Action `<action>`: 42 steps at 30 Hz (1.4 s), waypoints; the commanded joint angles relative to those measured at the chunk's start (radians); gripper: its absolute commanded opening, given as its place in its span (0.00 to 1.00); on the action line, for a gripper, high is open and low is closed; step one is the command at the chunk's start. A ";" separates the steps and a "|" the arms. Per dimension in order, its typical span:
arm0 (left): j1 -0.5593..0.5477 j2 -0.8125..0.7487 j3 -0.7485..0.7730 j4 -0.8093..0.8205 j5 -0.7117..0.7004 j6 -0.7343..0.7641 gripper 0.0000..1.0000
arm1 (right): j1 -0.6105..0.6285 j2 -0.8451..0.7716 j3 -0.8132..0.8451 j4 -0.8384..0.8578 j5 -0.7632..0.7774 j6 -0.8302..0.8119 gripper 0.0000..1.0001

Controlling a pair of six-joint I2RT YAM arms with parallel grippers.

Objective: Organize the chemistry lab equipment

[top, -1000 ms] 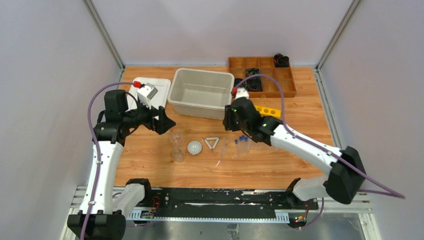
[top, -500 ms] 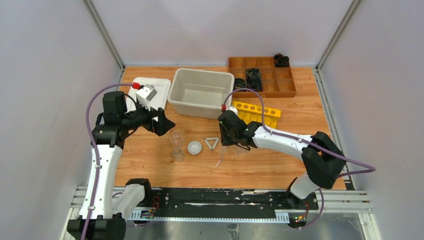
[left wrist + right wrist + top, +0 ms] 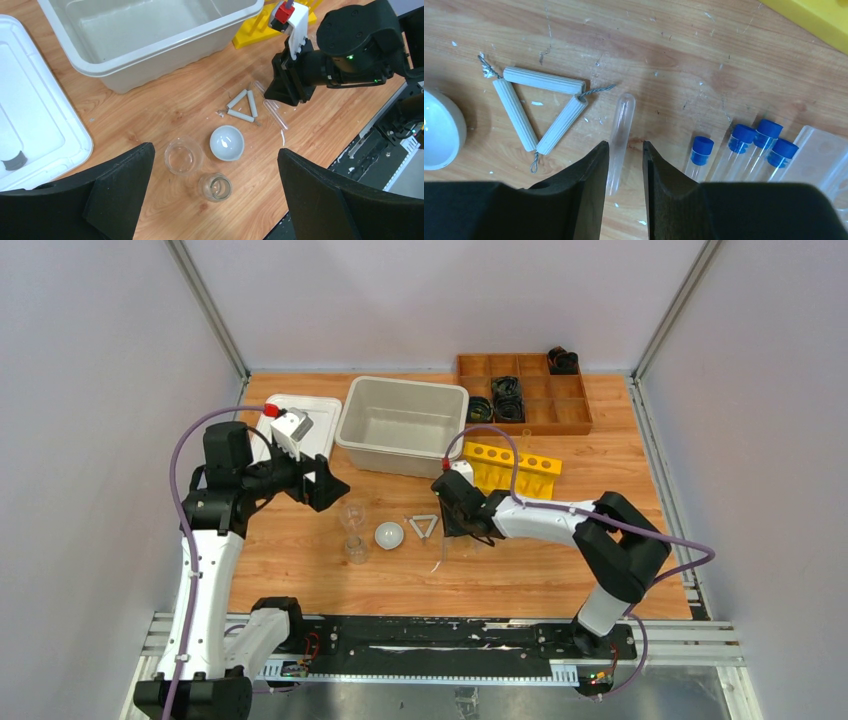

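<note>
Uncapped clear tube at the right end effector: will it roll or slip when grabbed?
Likely to roll: the tube is a smooth round cylinder lying flat on the wooden table. Probably slippery and fragile; its wall looks thin and clear. The right end effector straddles only one end, jaws apart, so a squeeze there may pivot it.

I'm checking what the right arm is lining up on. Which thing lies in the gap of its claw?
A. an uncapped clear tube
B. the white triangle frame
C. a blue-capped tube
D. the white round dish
A: in the right wrist view the uncapped clear tube lies between the fingers of the right claw, with the blue-capped tubes off to one side and the white triangle frame to the other.
</note>
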 commanded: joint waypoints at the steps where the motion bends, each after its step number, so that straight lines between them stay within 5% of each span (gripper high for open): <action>1: 0.003 -0.013 0.032 -0.004 0.007 0.008 1.00 | 0.011 0.021 -0.027 0.040 0.043 0.016 0.35; 6: 0.003 -0.015 0.031 -0.003 0.010 0.010 1.00 | 0.011 0.012 -0.068 0.064 0.065 0.024 0.29; 15: 0.003 -0.019 0.043 -0.014 0.008 0.000 1.00 | 0.011 -0.174 -0.101 0.027 0.032 0.000 0.00; 23: 0.003 -0.029 0.066 -0.017 0.062 -0.044 1.00 | 0.058 -0.446 -0.048 0.089 -0.086 -0.003 0.00; 33: 0.003 -0.041 0.087 -0.010 0.139 -0.129 0.93 | 0.196 -0.240 0.333 0.327 -0.106 -0.016 0.00; 42: 0.003 -0.053 0.043 0.062 0.217 -0.221 0.75 | 0.256 -0.140 0.405 0.462 -0.060 0.005 0.00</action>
